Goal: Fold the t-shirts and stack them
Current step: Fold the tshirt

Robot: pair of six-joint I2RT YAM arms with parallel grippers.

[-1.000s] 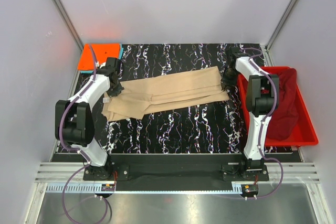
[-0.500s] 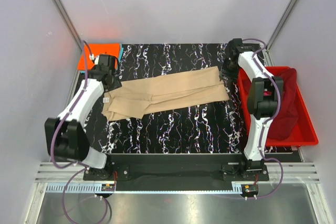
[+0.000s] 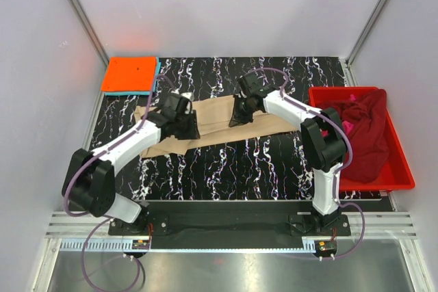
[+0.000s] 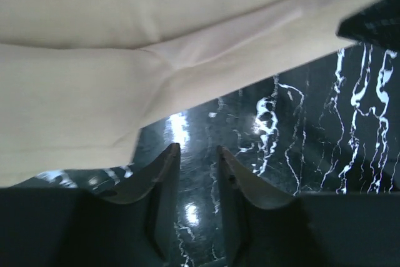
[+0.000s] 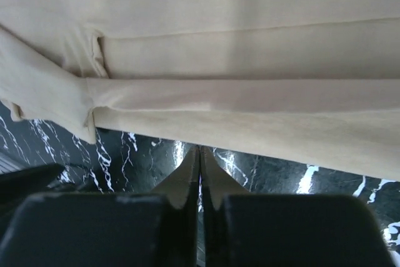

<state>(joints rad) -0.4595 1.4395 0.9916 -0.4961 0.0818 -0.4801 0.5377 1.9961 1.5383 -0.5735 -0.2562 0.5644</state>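
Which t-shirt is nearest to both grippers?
The tan t-shirt, stretched out in the middle. The orange one lies folded in the far left corner; the maroon one is crumpled in the red bin.

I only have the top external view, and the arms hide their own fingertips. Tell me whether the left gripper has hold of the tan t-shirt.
Observer: No. In the left wrist view the left gripper stands slightly open with nothing between its fingers, over the bare table, just short of the edge of the tan t-shirt.
Operator: Now give me the right one.
Observer: In the right wrist view the right gripper is shut, tips together on nothing. The shirt's folded edge lies just ahead of them.
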